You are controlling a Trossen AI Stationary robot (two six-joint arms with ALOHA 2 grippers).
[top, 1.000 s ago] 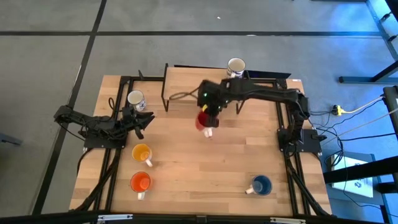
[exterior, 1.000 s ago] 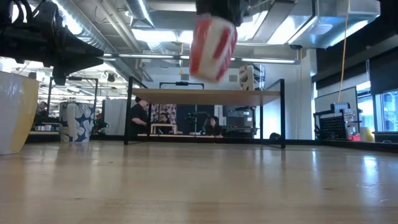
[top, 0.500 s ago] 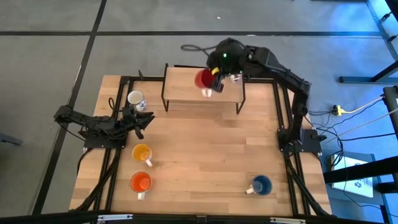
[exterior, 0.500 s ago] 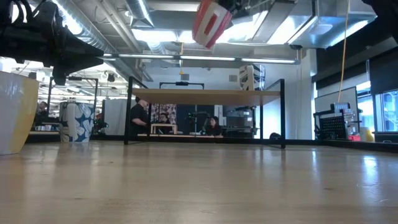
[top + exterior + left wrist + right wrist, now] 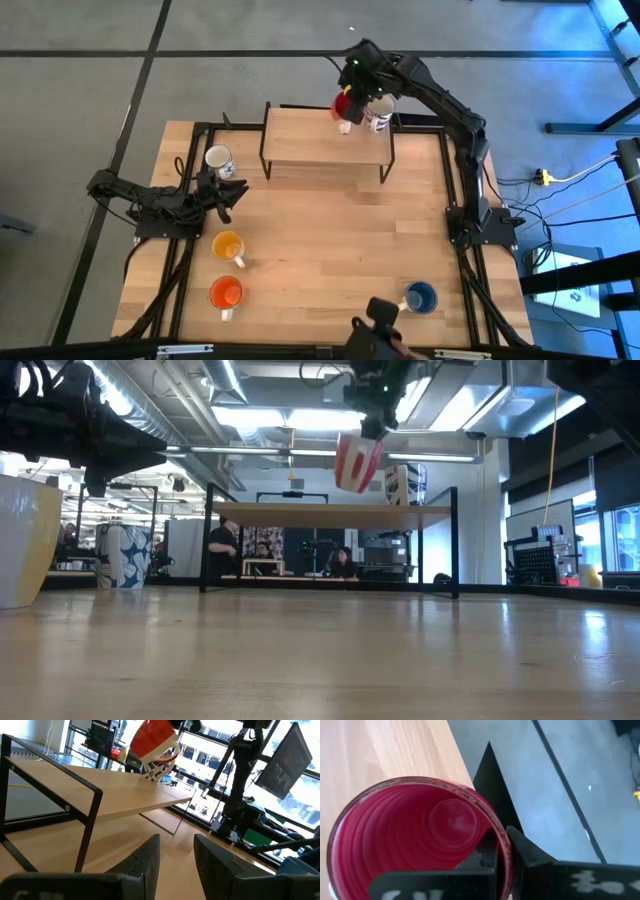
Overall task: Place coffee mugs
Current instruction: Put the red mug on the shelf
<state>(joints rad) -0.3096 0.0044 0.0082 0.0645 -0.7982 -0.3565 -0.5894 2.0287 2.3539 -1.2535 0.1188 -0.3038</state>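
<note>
My right gripper is shut on the red mug and hangs it over the far right part of the wooden shelf, beside a white printed mug that stands on the shelf. In the low view the red mug hangs above the shelf top. My left gripper is open and waits raised at the table's left side. A second white mug, a yellow-orange mug, an orange mug and a blue mug stand on the table. My right gripper holds the red mug by its rim, pinched with one finger inside the mug and the other outside. The fingers come from above, pointing down. The mug hangs below them, a little tilted, lifted clear of the shelf top.
The shelf stands on black metal legs at the table's far side. A dark object shows at the table's near edge. Bare wood lies in the table's middle. People sit in the room behind the table.
My right gripper has carried the red mug from above the table's middle up and toward the far edge, over the shelf, and then down a little beside the white mug. The mug, strongly tipped on the way, now hangs nearer upright. It stays shut on the mug.
</note>
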